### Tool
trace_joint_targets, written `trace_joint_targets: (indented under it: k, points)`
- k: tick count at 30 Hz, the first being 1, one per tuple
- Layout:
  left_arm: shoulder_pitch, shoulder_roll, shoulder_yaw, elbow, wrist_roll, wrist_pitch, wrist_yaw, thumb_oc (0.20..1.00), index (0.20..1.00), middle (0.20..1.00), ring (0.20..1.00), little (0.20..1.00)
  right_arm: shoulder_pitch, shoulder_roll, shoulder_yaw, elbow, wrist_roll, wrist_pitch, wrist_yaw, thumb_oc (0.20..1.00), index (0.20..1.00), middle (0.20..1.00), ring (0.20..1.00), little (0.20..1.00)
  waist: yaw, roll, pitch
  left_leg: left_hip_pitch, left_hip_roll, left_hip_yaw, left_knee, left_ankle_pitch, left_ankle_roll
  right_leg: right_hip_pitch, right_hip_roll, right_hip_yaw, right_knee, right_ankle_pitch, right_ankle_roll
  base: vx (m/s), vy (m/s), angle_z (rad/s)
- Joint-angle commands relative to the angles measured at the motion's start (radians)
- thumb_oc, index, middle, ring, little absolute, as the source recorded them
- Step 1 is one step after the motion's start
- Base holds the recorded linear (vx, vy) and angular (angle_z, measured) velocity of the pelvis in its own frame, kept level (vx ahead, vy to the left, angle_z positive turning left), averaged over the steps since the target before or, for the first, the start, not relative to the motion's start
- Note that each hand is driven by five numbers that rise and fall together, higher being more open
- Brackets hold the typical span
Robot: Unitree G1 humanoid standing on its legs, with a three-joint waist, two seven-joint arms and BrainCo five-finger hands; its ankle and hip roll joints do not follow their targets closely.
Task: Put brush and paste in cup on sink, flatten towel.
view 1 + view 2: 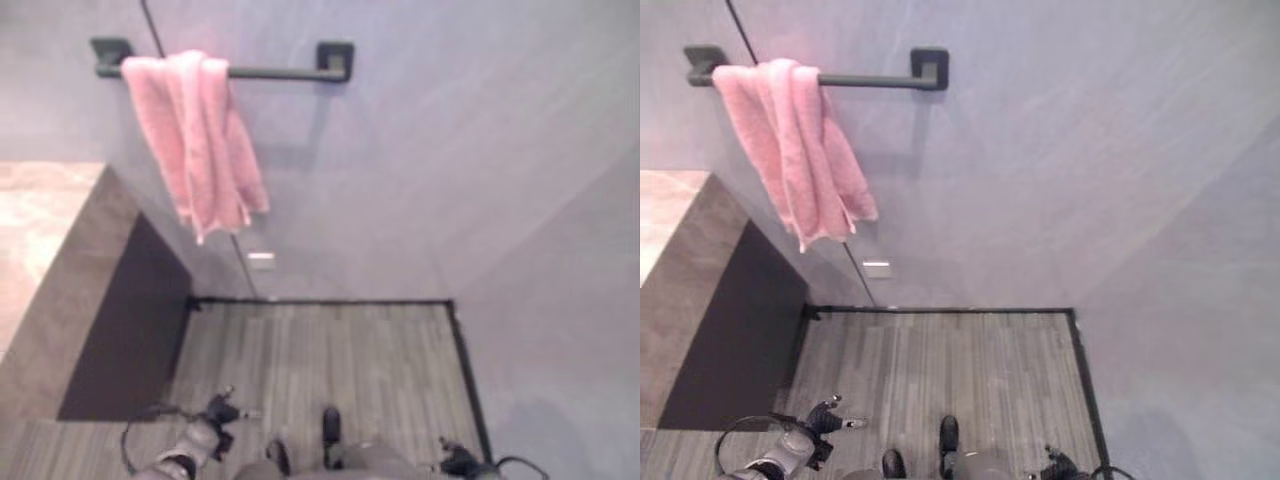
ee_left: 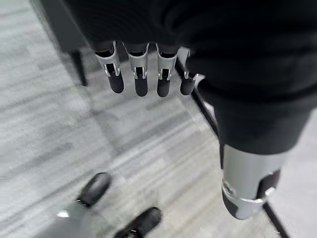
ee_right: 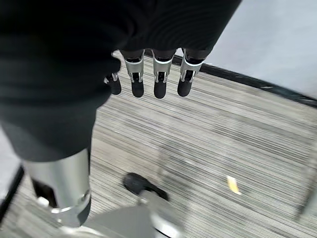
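Towel (image 1: 197, 140) hangs bunched on the left end of the wall bar (image 1: 283, 72), folded over it, long axis running down the wall. Right part of the bar, out to its right bracket, is bare: that's the open room for spreading the cloth.

Both hands sit well below the towel, down at my sides. Left hand (image 2: 143, 74) hangs with fingers straight, holding nothing; in the head views it shows about straight below the towel. Right hand (image 3: 156, 74) likewise relaxed and empty, below and well to the right of the towel.

Left hand is nearer the towel, so I'd judge it the natural one to pin the left edge, with the right pulling cloth along the bar toward the bare end. Both need a long reach up.

Counter (image 1: 40, 215) lies left of the towel, its corner edge showing higher in the head views than the towel's lower hem; watch the left elbow there. Can't see brush, paste, cup or sink from here, so their state is unknown.
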Motion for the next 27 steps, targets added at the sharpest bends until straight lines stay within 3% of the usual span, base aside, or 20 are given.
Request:
trace_joint_targets:
  k: [1, 5, 8, 9, 13, 19, 25, 27]
  points:
    - [0.022, 0.005, 0.020, 0.027, -0.006, -0.014, 0.019, 1.000, 1.000, 1.000, 1.000, 1.000, 0.006, -0.020, -0.001, 0.049, 0.035, 0.000, -0.022, 1.000, 1.000, 1.000, 1.000, 1.000, -0.037, -0.021, -0.069, -0.062, 0.007, -0.022, -0.041, 0.096, -0.019, 0.119, 0.008, 0.008, 0.055, -0.193, 0.087, 0.01, 0.030, 0.32]
    - [0.037, 0.005, 0.037, 0.032, -0.015, -0.012, 0.019, 1.000, 1.000, 1.000, 1.000, 1.000, 0.009, -0.027, -0.011, 0.045, 0.035, 0.002, -0.026, 1.000, 1.000, 1.000, 1.000, 1.000, -0.051, -0.002, -0.066, -0.092, 0.036, 0.035, -0.062, 0.109, -0.039, 0.133, 0.012, -0.019, 0.057, -0.209, 0.081, 0.09, 0.105, 0.15]
    - [0.056, 0.002, 0.049, 0.038, -0.014, -0.008, 0.020, 1.000, 1.000, 1.000, 1.000, 1.000, 0.012, -0.025, -0.011, 0.049, 0.031, 0.003, -0.025, 1.000, 1.000, 1.000, 1.000, 1.000, -0.043, 0.007, -0.074, -0.077, 0.029, 0.007, -0.062, 0.111, -0.035, 0.159, 0.013, -0.008, 0.051, -0.217, 0.085, 0.19, 0.178, 0.03]
    - [0.071, -0.001, 0.058, 0.043, -0.016, -0.010, 0.020, 1.000, 1.000, 1.000, 1.000, 1.000, 0.013, -0.020, -0.009, 0.054, 0.025, 0.003, -0.026, 1.000, 1.000, 1.000, 1.000, 1.000, -0.032, 0.009, -0.083, -0.067, 0.017, -0.024, -0.062, 0.103, -0.025, 0.174, 0.003, 0.007, 0.050, -0.225, 0.088, 0.32, 0.338, -0.01]
    - [0.073, 0.011, 0.057, 0.045, -0.012, -0.012, 0.015, 1.000, 1.000, 1.000, 1.000, 1.000, 0.013, -0.008, -0.010, 0.054, 0.020, 0.006, -0.018, 1.000, 1.000, 1.000, 1.000, 1.000, -0.020, -0.001, -0.098, -0.040, -0.010, -0.025, -0.062, 0.086, -0.003, 0.197, -0.026, 0.024, 0.058, -0.231, 0.109, 0.26, 0.290, -0.16]
    - [0.066, 0.020, 0.050, 0.037, -0.006, -0.012, 0.009, 1.000, 1.000, 1.000, 1.000, 1.000, -0.006, 0.004, -0.017, 0.054, 0.023, 0.016, -0.013, 1.000, 1.000, 1.000, 1.000, 1.000, -0.004, 0.000, -0.104, -0.073, -0.048, -0.029, 0.048, -0.006, 0.045, 0.196, -0.081, 0.043, 0.088, -0.222, 0.154, 0.20, 0.312, -0.07]
    - [0.069, 0.028, 0.041, 0.027, 0.002, -0.014, 0.008, 1.000, 1.000, 1.000, 1.000, 1.000, -0.026, 0.010, -0.026, 0.009, 0.035, 0.008, -0.022, 1.000, 1.000, 1.000, 1.000, 1.000, 0.003, 0.020, -0.100, -0.075, -0.072, -0.025, 0.061, -0.046, 0.083, 0.132, -0.107, 0.060, 0.203, -0.180, 0.190, 0.14, 0.291, -0.12]
    - [0.068, 0.035, 0.028, 0.019, 0.016, -0.015, 0.004, 1.000, 1.000, 1.000, 1.000, 1.000, -0.030, 0.003, -0.036, -0.016, 0.052, 0.001, -0.023, 1.000, 1.000, 1.000, 1.000, 1.000, -0.008, 0.030, -0.081, -0.052, -0.088, -0.032, 0.055, -0.060, 0.101, 0.077, -0.113, 0.070, 0.342, -0.152, 0.194, 0.09, 0.266, -0.02]
